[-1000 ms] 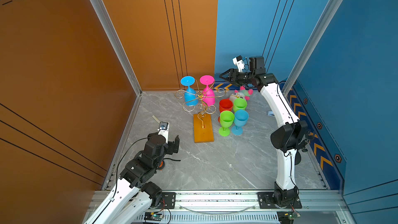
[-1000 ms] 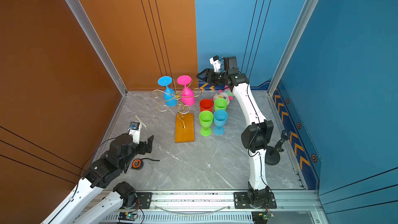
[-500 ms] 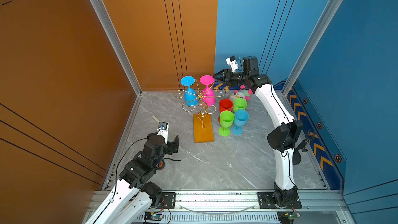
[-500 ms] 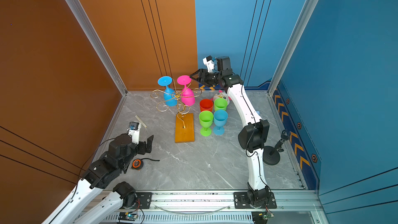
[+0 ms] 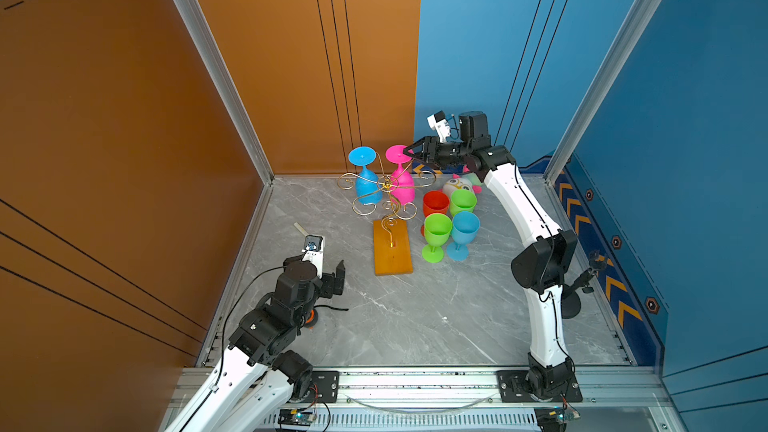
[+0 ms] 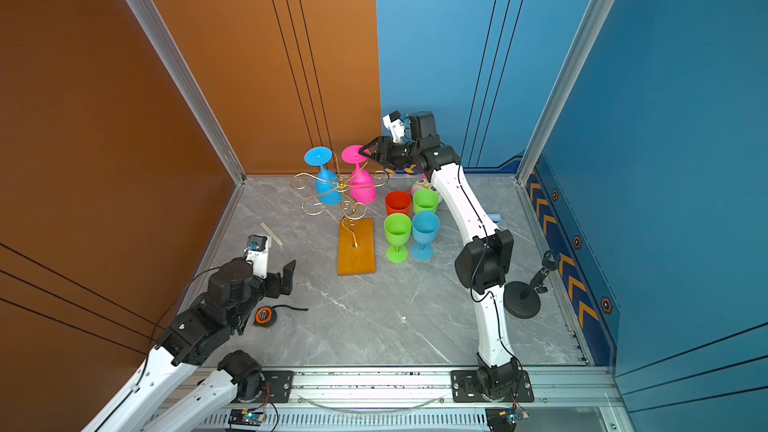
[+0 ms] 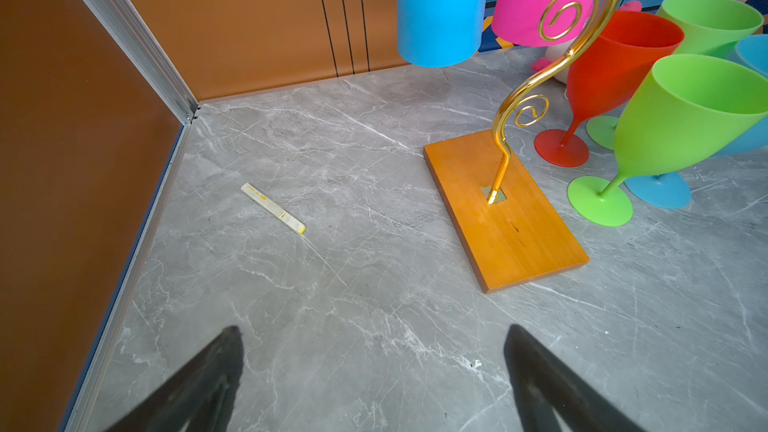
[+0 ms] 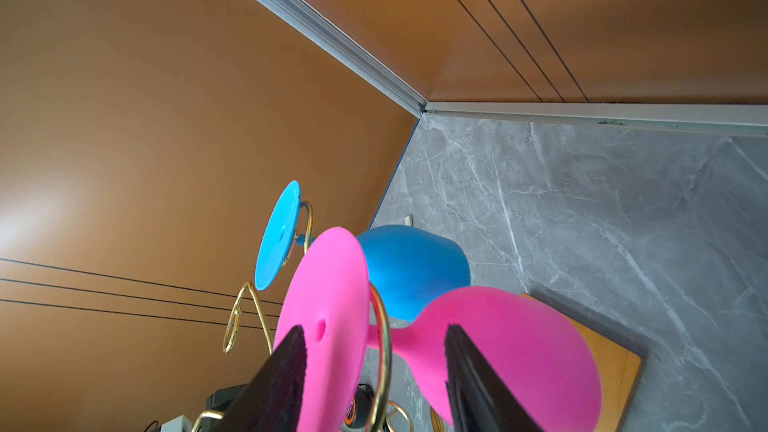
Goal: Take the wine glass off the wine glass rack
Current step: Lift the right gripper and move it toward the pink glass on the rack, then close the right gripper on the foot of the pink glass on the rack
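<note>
Pink wine glass between right jaws

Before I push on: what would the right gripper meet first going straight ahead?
The foot of the pink wine glass, between the open jaws of the right gripper; then probably the wine glass rack, depth unclear.

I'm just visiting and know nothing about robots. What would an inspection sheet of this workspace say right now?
Surface: grey marble table, no spills seen.
Job's things: gold rack on wooden base; pink glass and blue glass hang upside down on it.
Clutter: four goblets beside the rack, plush toy, tape measure, marker, black stand.
Grippers: left gripper open, empty; right gripper open, jaws astride the pink glass's foot.
Cables: black cable looping off the left arm.
Surroundings: orange walls, blue walls, metal frame.
</note>
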Controlling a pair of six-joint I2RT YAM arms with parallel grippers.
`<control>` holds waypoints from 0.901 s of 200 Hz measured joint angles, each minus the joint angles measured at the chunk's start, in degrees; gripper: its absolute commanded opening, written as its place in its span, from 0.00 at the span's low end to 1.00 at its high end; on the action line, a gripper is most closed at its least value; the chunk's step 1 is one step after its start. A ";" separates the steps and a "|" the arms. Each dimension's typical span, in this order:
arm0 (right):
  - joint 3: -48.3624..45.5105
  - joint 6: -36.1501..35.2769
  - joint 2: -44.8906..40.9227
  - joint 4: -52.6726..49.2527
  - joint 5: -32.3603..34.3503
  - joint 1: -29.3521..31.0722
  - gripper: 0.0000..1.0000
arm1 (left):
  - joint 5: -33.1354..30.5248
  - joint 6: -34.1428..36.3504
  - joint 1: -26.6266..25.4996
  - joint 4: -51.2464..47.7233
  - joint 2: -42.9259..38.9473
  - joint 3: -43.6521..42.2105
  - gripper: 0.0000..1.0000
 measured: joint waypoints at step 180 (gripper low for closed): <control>0.76 -8.11 -0.94 -2.27 7.15 0.70 0.33 | 0.00 0.02 0.00 0.00 0.00 0.00 0.98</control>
